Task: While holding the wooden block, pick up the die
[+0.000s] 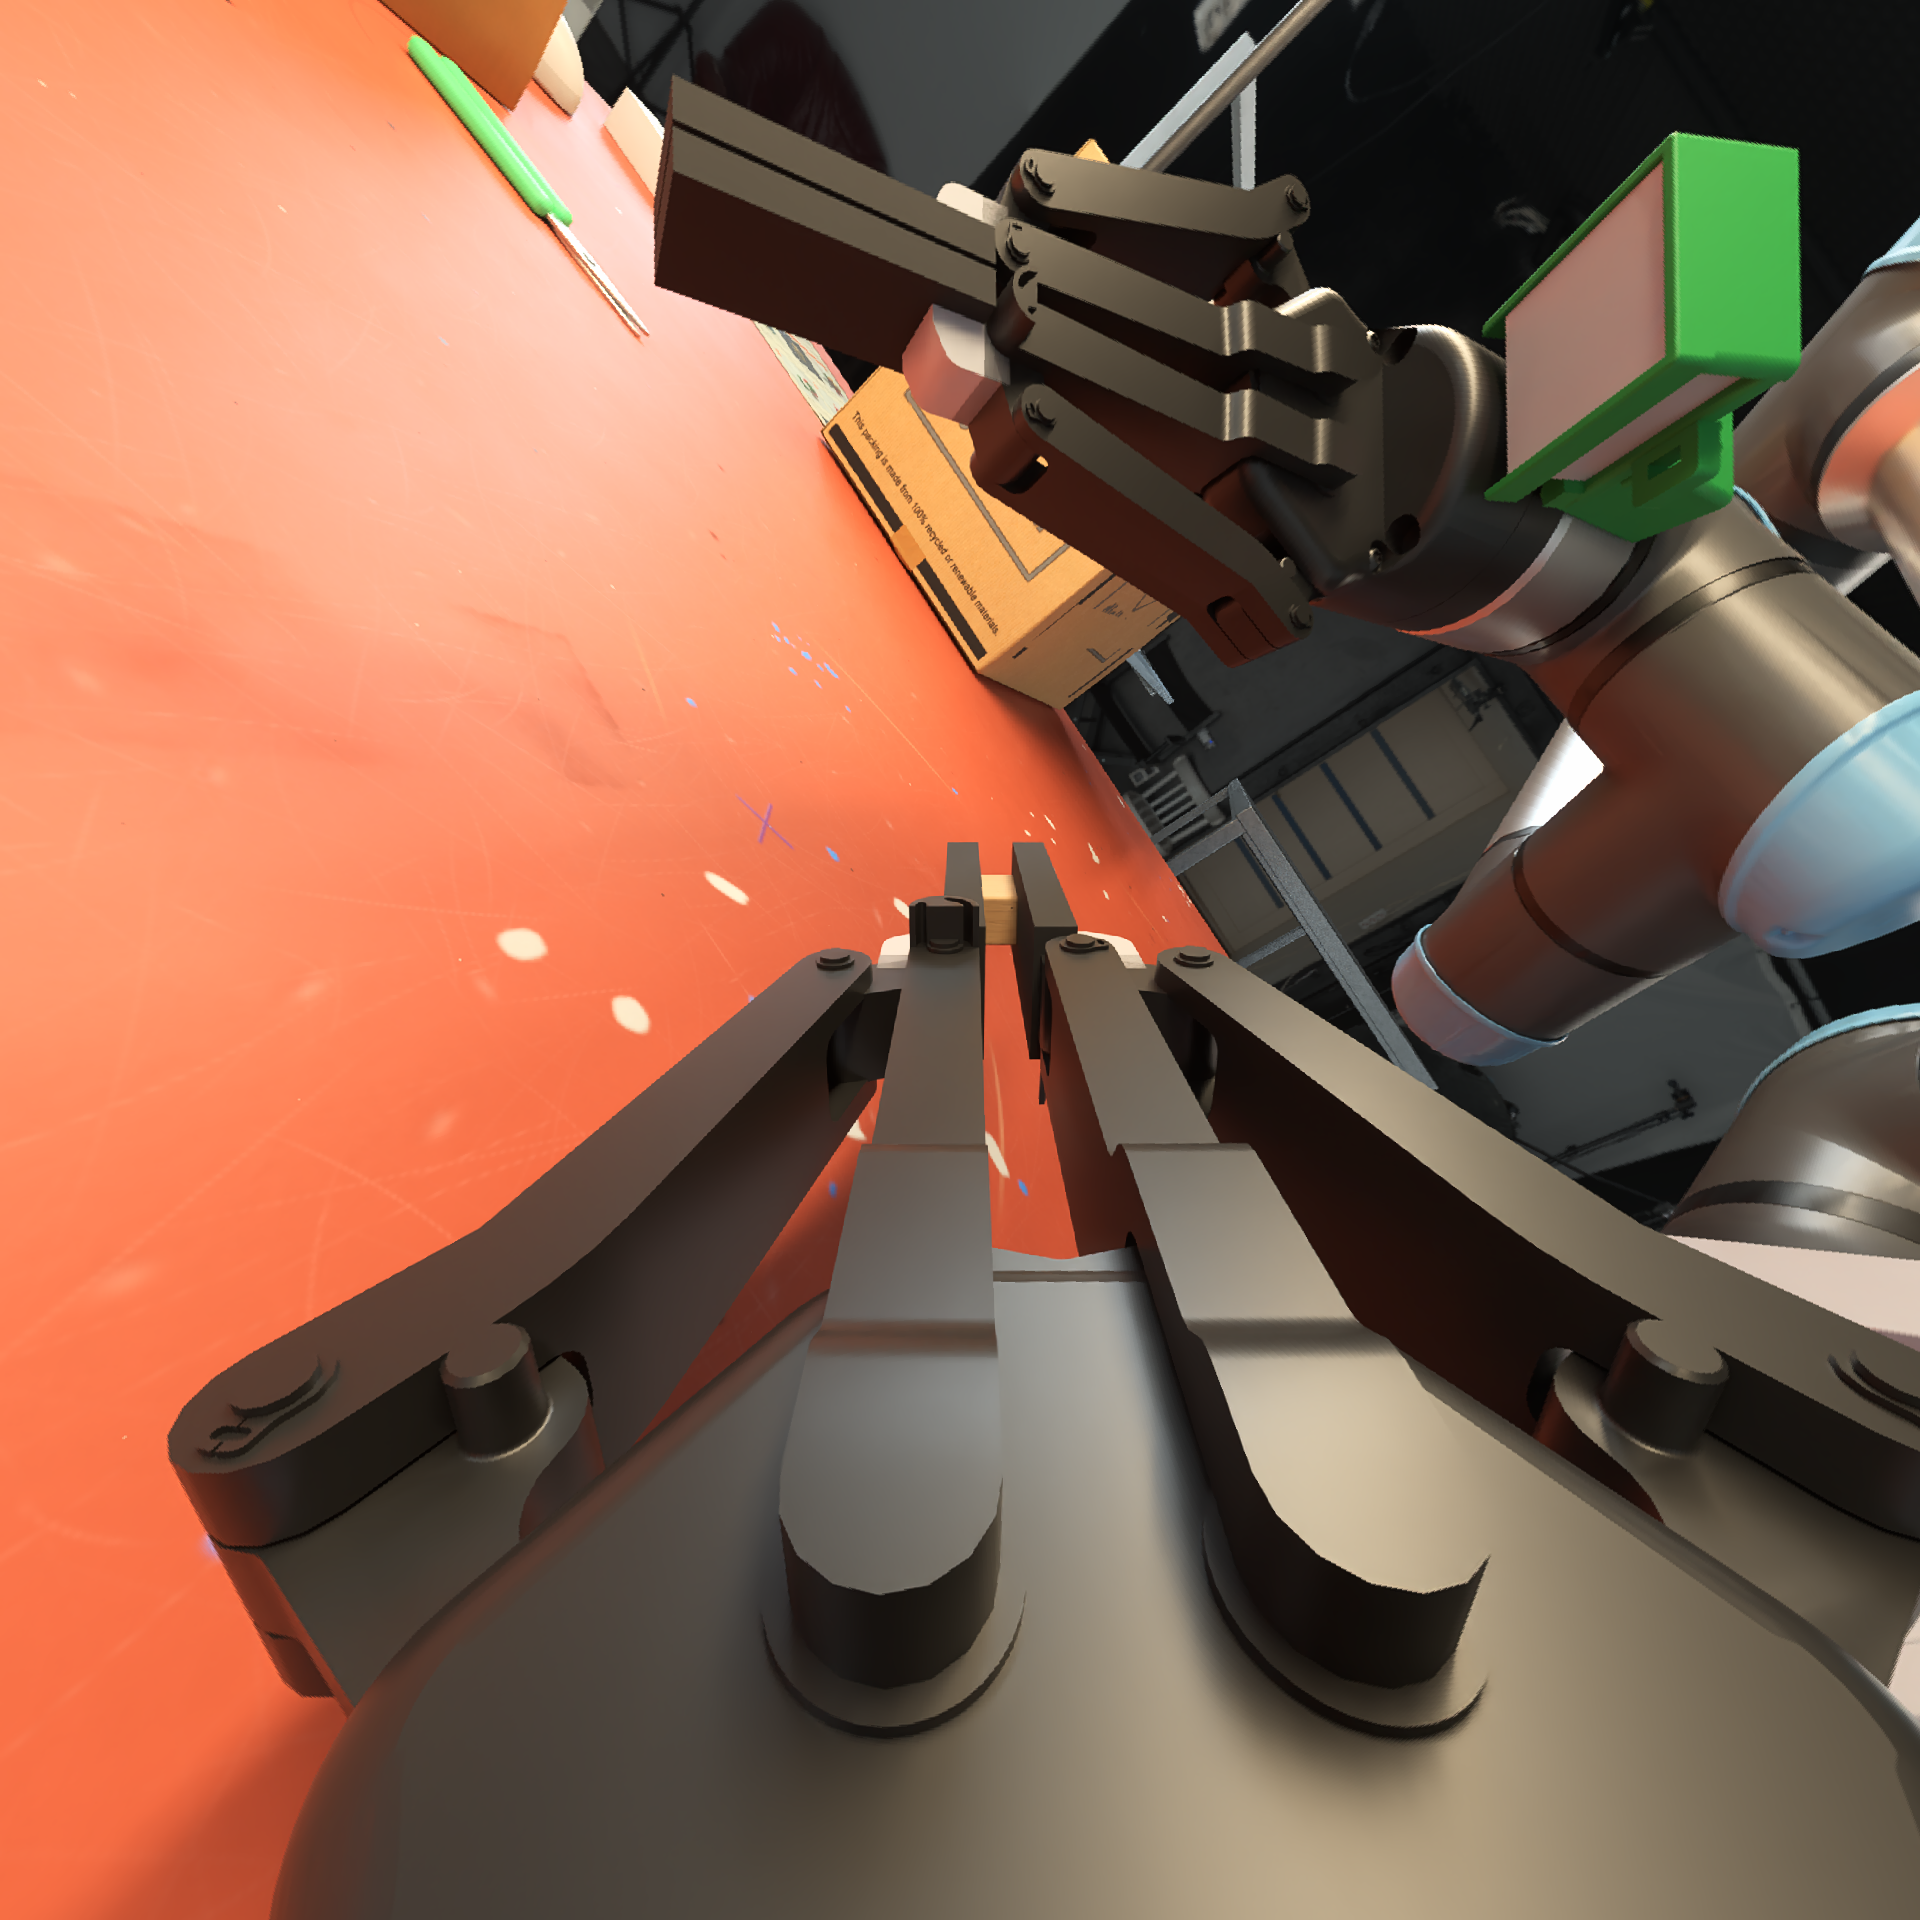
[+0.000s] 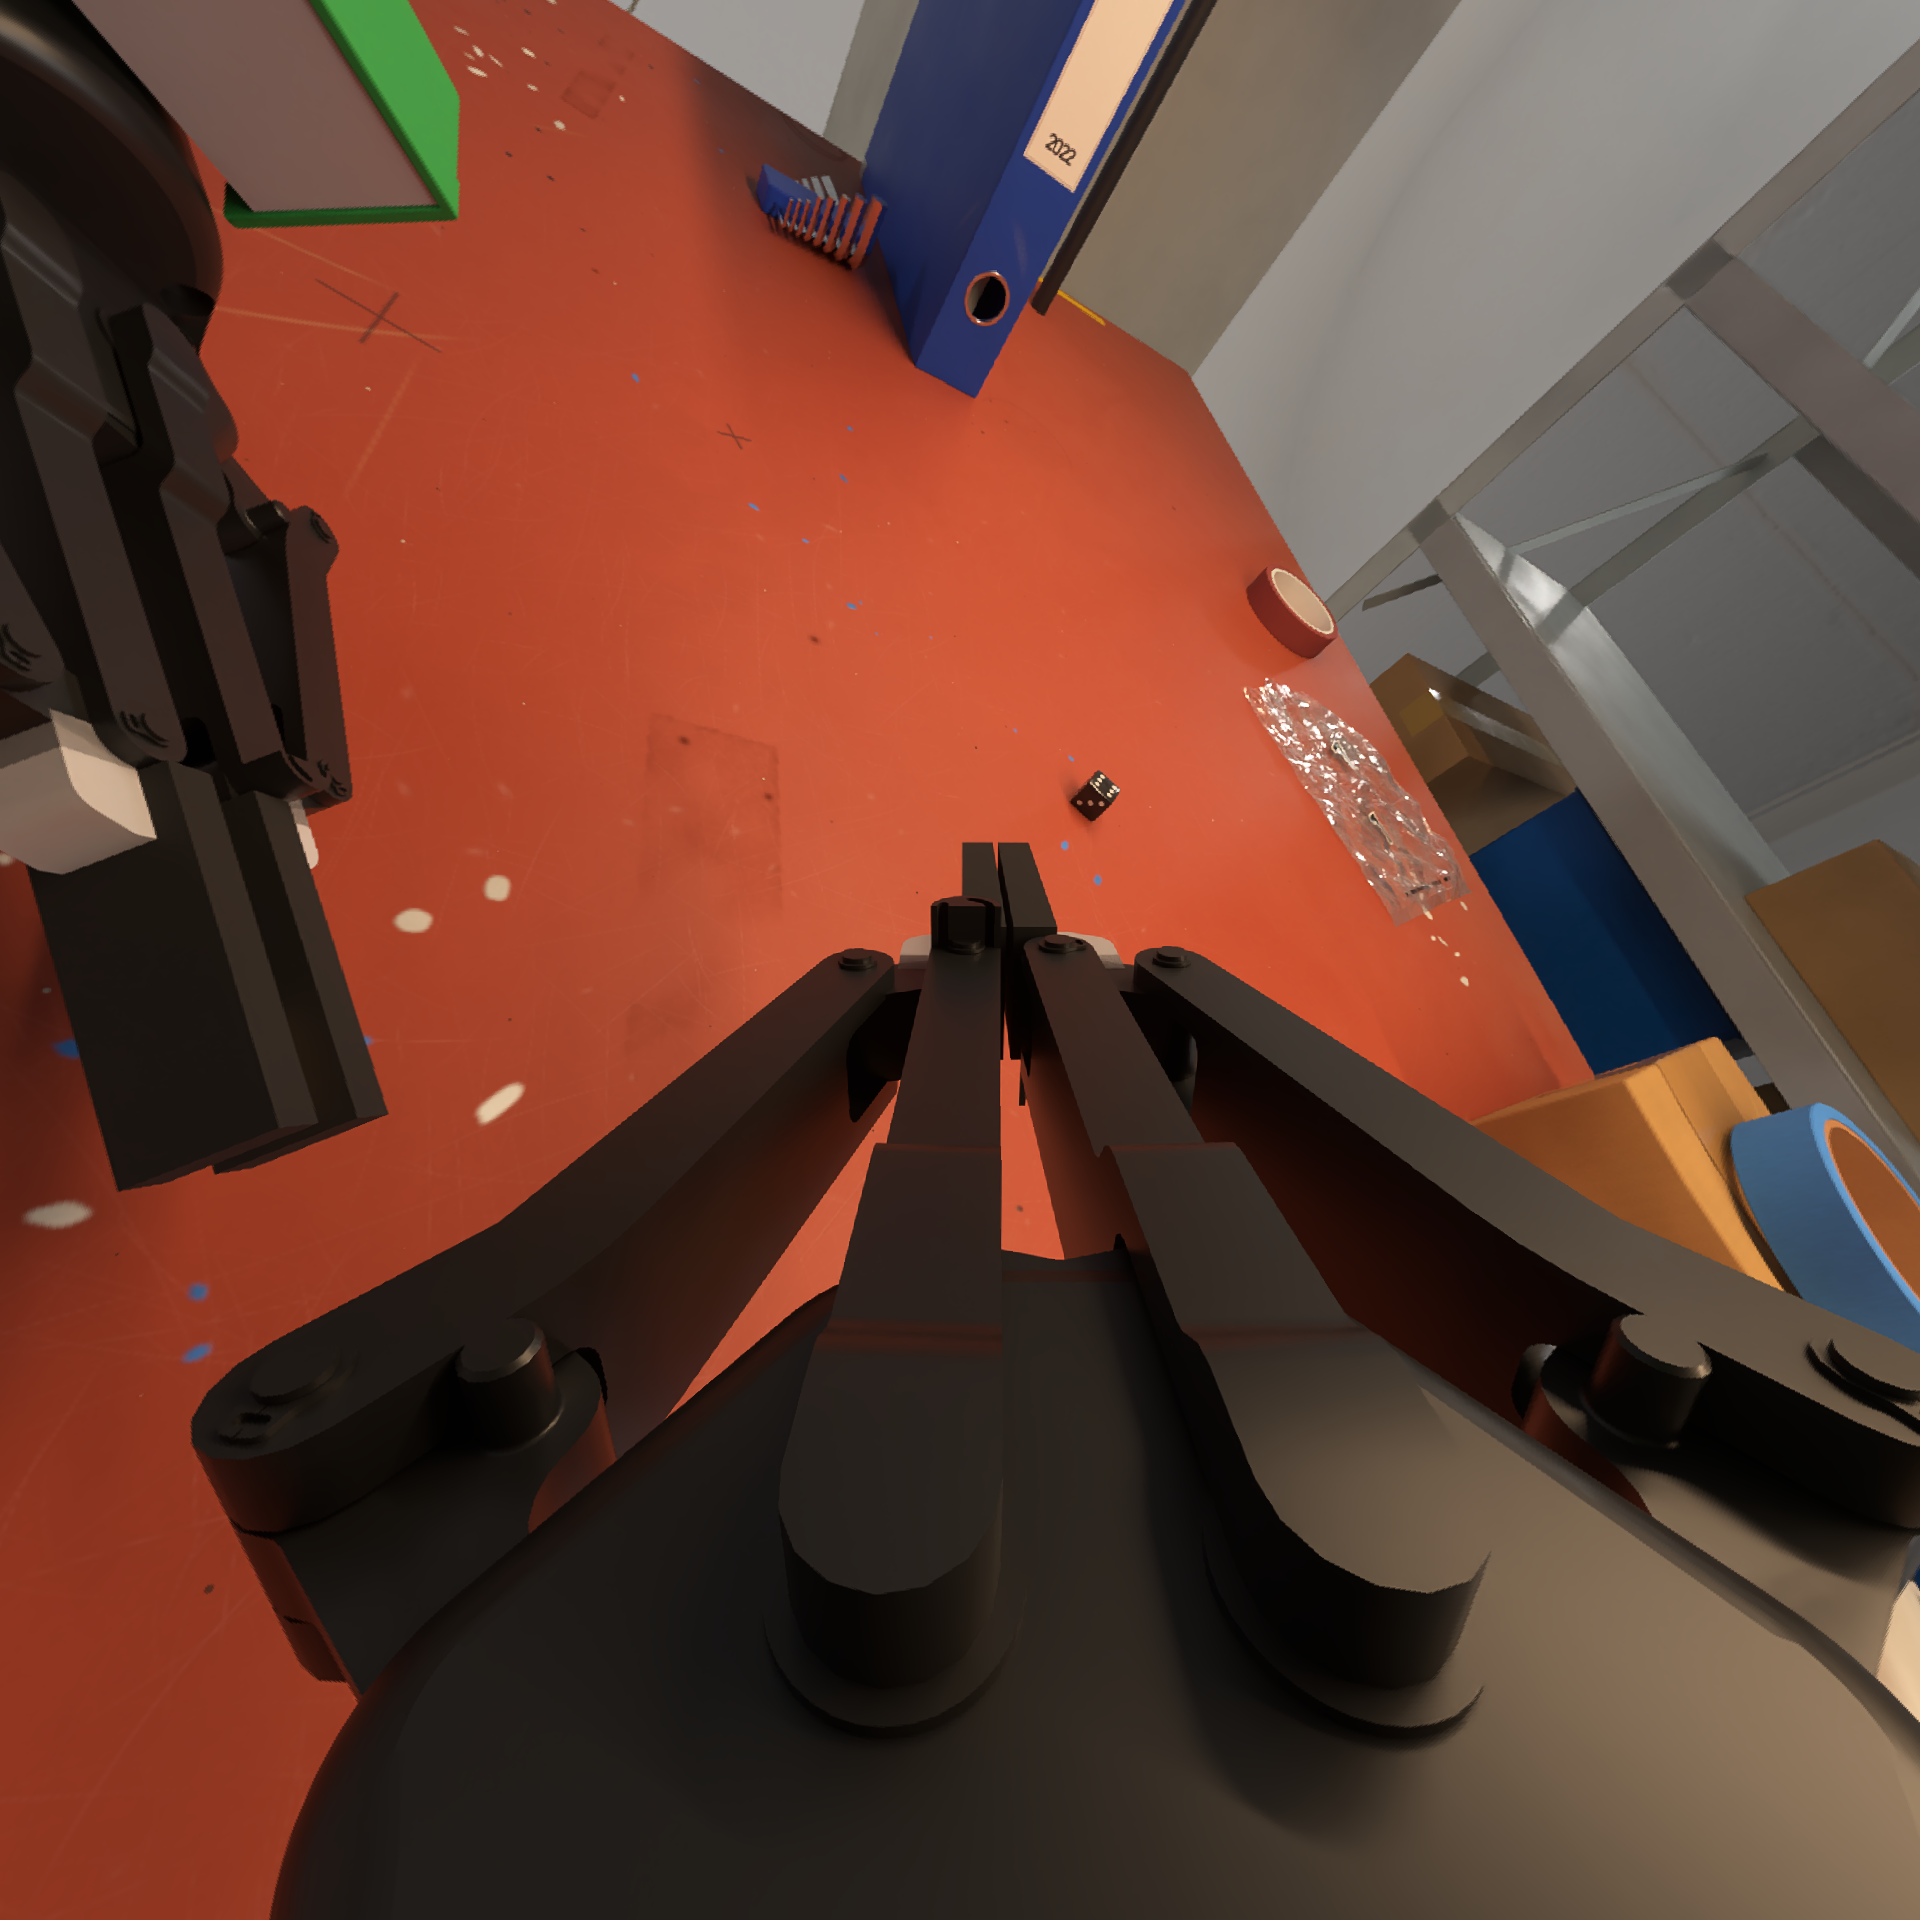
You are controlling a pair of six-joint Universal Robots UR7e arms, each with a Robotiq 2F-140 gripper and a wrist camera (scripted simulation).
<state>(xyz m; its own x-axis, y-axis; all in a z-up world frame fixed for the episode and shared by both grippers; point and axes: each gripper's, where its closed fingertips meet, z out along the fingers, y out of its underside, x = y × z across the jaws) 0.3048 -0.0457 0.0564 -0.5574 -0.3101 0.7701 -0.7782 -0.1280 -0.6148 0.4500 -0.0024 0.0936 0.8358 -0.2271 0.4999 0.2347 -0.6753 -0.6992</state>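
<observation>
Left wrist view, near: our left tool (image 1: 1000, 883) has its fingers nearly together, clamped on the small pale wooden block (image 1: 998, 908), centre of frame, held above the orange-red desk (image 1: 364, 623). Upper middle of that frame, farther out: our right tool (image 1: 727, 234) shows side-on with fingers pressed together; the view doesn't show anything between them. Beyond it, at the desk edge, we see a tan cardboard box (image 1: 966, 551). Upper left: a green-handled thin metal pick (image 1: 509, 156) lying flat.

Right wrist view, near: right tool (image 2: 1006, 878) fingers fully together, gripping nothing, hovering over the desk (image 2: 623, 623). Small black die with white pips (image 2: 1094, 795) sits on the desk just right of and above the fingertips, centre-right, not touching them. Left tool (image 2: 208, 1039) fills the left edge. Right of the die: a crinkled clear plastic bag (image 2: 1351, 795); above that, a red tape roll (image 2: 1291, 611) near the desk edge. Lower right: a blue tape roll (image 2: 1829, 1205). Top centre, farthest: a blue lever-arch binder (image 2: 987, 177) standing upright.
</observation>
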